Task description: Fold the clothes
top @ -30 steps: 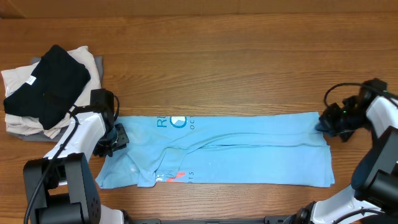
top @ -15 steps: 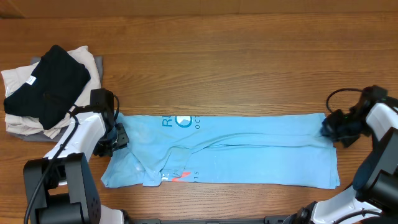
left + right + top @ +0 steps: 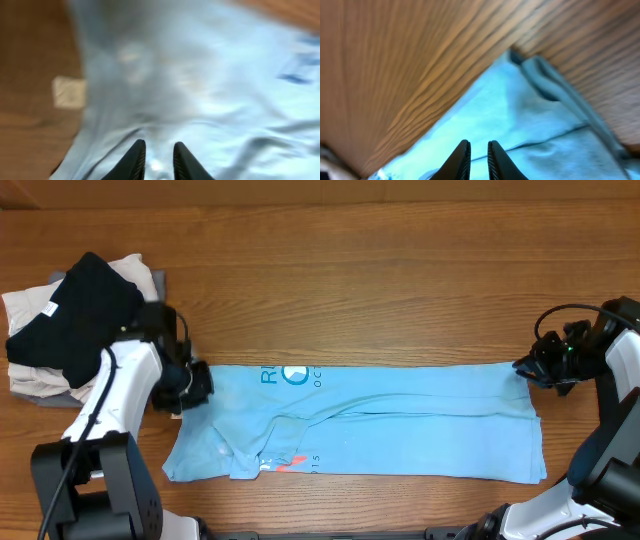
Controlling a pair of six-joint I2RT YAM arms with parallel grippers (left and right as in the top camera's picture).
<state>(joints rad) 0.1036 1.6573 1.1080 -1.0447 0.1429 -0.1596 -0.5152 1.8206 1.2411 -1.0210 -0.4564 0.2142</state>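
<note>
The blue T-shirt is lying flat in a long band on the table. The left gripper is hovering over the shirt's left end, its fingers standing slightly apart and clamping nothing. The right gripper is sitting at the shirt's far right corner, fingers likewise slightly apart. A pile of clothes is resting beyond the shirt's left end.

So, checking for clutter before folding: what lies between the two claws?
Only the sky-blue T-shirt, spread lengthwise on the wooden table from the left claw to the right claw, in the overhead view.
</note>
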